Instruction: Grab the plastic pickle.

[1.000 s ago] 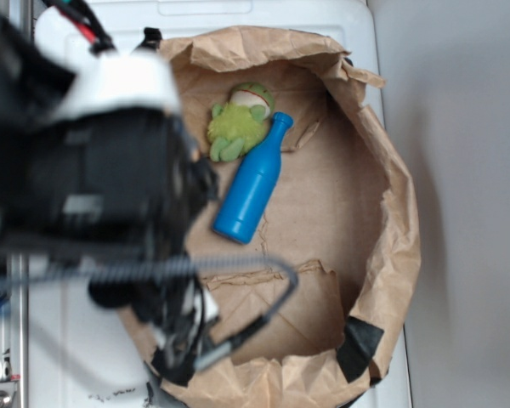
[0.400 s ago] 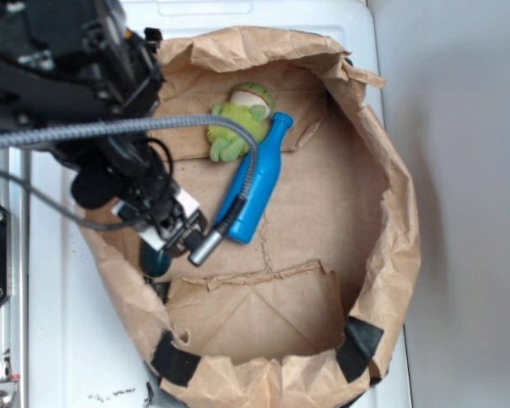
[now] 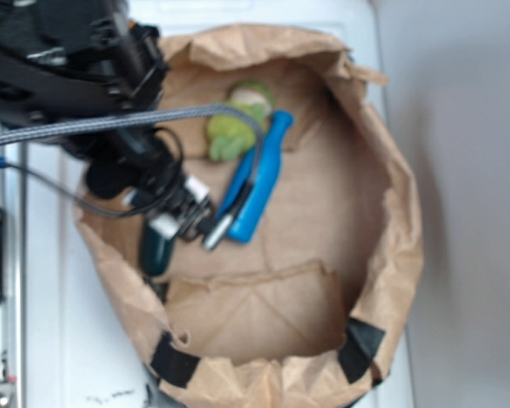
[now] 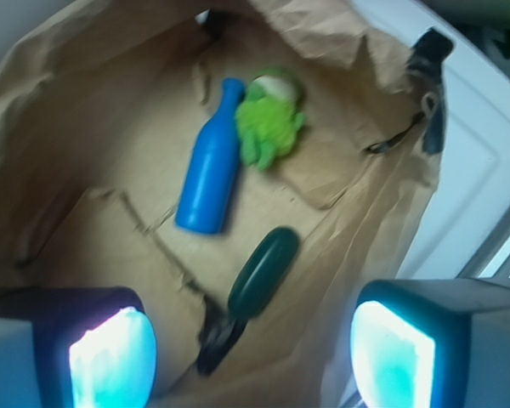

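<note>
Since a moment ago the arm has stayed over the bag's left side and the hand (image 4: 253, 348), fingers spread and empty, now hangs above the plastic pickle (image 4: 263, 272) lying at lower centre, so a descent looks next.

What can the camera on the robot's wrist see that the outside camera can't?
Only the wrist camera shows the whole small dark green glossy plastic pickle and the pincer's two glowing fingertips, spread wide apart. Only the outside camera shows the black robot arm, its grey braided cable, and the whole crumpled brown paper bag. Both show the blue plastic bottle beside the fuzzy light-green plush toy.
</note>
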Action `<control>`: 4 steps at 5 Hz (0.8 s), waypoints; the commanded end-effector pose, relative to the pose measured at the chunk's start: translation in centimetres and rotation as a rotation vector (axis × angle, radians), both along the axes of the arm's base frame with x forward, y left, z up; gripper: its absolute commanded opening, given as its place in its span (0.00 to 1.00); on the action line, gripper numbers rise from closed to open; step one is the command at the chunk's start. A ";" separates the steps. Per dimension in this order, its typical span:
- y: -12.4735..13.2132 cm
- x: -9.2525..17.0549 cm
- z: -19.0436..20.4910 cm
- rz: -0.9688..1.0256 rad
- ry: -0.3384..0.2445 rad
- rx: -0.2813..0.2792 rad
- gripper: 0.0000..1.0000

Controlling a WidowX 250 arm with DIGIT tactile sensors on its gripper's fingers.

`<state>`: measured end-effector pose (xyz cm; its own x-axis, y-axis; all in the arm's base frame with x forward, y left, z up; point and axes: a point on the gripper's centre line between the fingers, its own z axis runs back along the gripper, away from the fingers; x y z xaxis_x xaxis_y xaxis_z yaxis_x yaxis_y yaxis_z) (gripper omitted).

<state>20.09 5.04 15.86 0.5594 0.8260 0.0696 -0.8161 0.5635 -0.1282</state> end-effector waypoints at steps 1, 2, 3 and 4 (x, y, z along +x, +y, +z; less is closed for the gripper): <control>0.7 6.5 -2.1 0.211 -0.111 0.053 1.00; -0.9 8.7 -1.4 0.205 -0.098 0.054 1.00; -1.6 9.6 -1.8 0.276 -0.092 0.050 1.00; -1.4 8.5 -4.2 0.290 -0.109 0.056 1.00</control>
<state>28.10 3.56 10.14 0.3052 0.9418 0.1410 -0.9370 0.3234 -0.1322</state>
